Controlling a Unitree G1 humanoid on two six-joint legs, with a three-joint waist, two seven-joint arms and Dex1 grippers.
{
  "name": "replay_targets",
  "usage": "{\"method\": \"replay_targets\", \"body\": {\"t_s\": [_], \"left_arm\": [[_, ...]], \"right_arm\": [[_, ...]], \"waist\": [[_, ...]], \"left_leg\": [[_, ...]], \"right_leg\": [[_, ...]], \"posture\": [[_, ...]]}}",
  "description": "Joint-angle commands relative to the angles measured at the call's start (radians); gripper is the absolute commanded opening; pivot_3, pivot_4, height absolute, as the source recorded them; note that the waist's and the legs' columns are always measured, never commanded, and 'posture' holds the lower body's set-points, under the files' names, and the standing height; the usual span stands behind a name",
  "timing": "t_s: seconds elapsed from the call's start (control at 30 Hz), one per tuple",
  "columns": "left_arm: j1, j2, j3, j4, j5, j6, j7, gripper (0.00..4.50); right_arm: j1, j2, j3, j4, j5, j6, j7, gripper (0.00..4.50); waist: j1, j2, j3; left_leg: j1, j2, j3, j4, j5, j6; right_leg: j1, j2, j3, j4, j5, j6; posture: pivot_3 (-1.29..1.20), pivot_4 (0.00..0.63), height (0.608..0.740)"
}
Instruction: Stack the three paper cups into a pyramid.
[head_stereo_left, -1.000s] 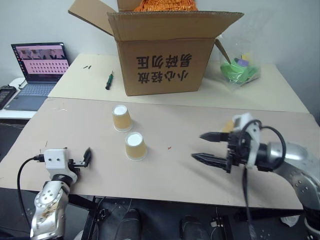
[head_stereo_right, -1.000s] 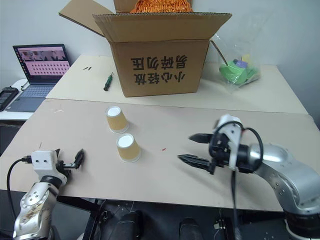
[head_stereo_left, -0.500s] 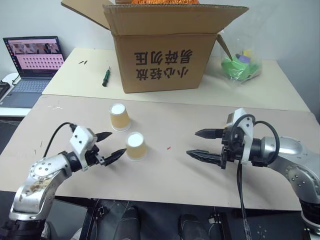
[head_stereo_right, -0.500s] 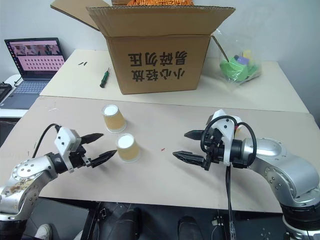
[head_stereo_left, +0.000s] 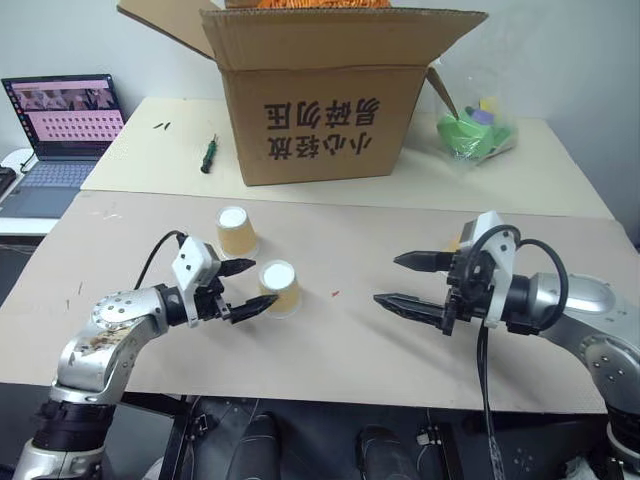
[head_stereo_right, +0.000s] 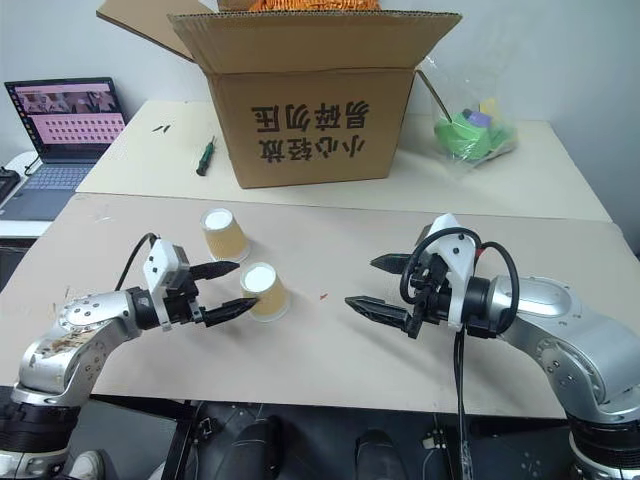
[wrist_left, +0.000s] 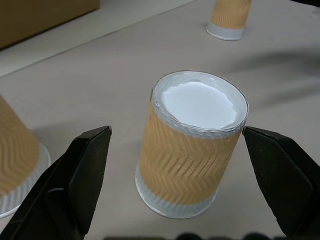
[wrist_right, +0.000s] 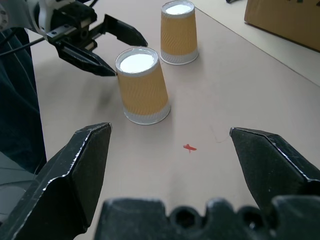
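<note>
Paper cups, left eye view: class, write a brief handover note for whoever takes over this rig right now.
Left gripper: open, one finger on either side of the near cup, not closed on it.
Right gripper: open, empty.
Cups: near cup and far cup stand upside down, apart. The third cup stands apart on the right gripper's side.
Done: nothing stacked.
Left: set two cups side by side, then place the third on top.

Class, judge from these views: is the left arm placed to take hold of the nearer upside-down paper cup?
Probably yes. The left gripper has its jaws open on either side of the nearer cup; the farther cup stands apart.
</note>
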Motion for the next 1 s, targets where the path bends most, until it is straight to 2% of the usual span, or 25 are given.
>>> {"method": "replay_targets", "body": {"t_s": [0.03, 0.13, 0.23, 0.33, 0.4, 0.5, 0.83, 1.0], "left_arm": [[-0.03, -0.007, -0.013, 0.012, 0.021, -0.04, -0.019, 4.5], [-0.041, -0.019, -0.021, 0.027, 0.034, -0.063, -0.023, 4.5], [-0.054, -0.036, -0.021, 0.038, 0.039, -0.081, -0.022, 3.73], [-0.065, -0.046, -0.025, 0.05, 0.054, -0.1, -0.021, 2.58], [-0.073, -0.051, -0.027, 0.061, 0.058, -0.105, -0.023, 2.16], [-0.093, -0.061, -0.033, 0.081, 0.074, -0.112, -0.023, 1.95], [-0.17, -0.131, -0.063, 0.08, 0.09, -0.132, -0.01, 1.95], [-0.257, -0.231, -0.161, 0.148, 0.123, -0.16, -0.035, 1.95]], "right_arm": [[-0.03, -0.013, -0.044, -0.042, 0.037, 0.005, -0.019, 4.46], [-0.032, -0.014, -0.049, -0.043, 0.045, 0.005, -0.03, 4.46], [-0.027, -0.019, -0.049, -0.042, 0.044, 0.002, -0.039, 4.5], [-0.024, -0.018, -0.05, -0.039, 0.045, -0.002, -0.044, 4.5], [-0.024, -0.017, -0.052, -0.037, 0.045, -0.003, -0.047, 4.5], [-0.025, -0.016, -0.051, -0.034, 0.046, -0.005, -0.052, 4.5], [-0.016, -0.012, -0.041, -0.036, 0.034, -0.011, -0.065, 4.5], [-0.022, 0.002, -0.031, -0.038, 0.026, -0.017, -0.083, 4.5]], "waist": [[0.0, 0.0, 0.0], [0.001, 0.0, 0.0], [0.001, 0.0, 0.0], [0.001, 0.0, 0.0], [0.001, 0.0, 0.0], [0.001, 0.0, 0.0], [0.004, 0.0, 0.0], [0.012, 0.0, 0.0]], "left_leg": [[0.0, 0.0, 0.0, 0.0, 0.0, 0.0], [0.0, 0.0, 0.0, 0.001, 0.0, 0.0], [0.0, 0.0, -0.001, 0.003, 0.0, 0.0], [0.0, 0.0, -0.001, 0.004, 0.0, 0.0], [0.0, 0.0, -0.001, 0.004, 0.0, 0.0], [0.0, 0.0, -0.001, 0.004, 0.0, 0.0], [0.0, 0.0, -0.001, 0.005, 0.0, 0.0], [0.0, -0.001, -0.002, 0.006, 0.0, 0.0]], "right_leg": [[0.0, 0.0, 0.0, 0.001, 0.0, 0.0], [0.0, 0.0, 0.0, 0.002, 0.0, 0.0], [0.001, 0.0, 0.0, 0.002, 0.0, 0.0], [0.001, 0.0, 0.0, 0.003, 0.0, 0.0], [0.001, 0.0, 0.0, 0.003, 0.0, 0.0], [0.001, 0.0, 0.0, 0.003, 0.0, 0.0], [0.002, 0.001, 0.0, 0.004, 0.0, 0.001], [0.003, 0.001, 0.0, 0.004, 0.001, 0.002]], "posture": [[0.0, 0.15, 0.705], [0.0, 0.15, 0.705], [0.0, 0.15, 0.705], [0.0, 0.15, 0.705], [0.0, 0.15, 0.705], [0.0, 0.15, 0.705], [0.0, 0.15, 0.705], [0.0, 0.15, 0.705]]}}
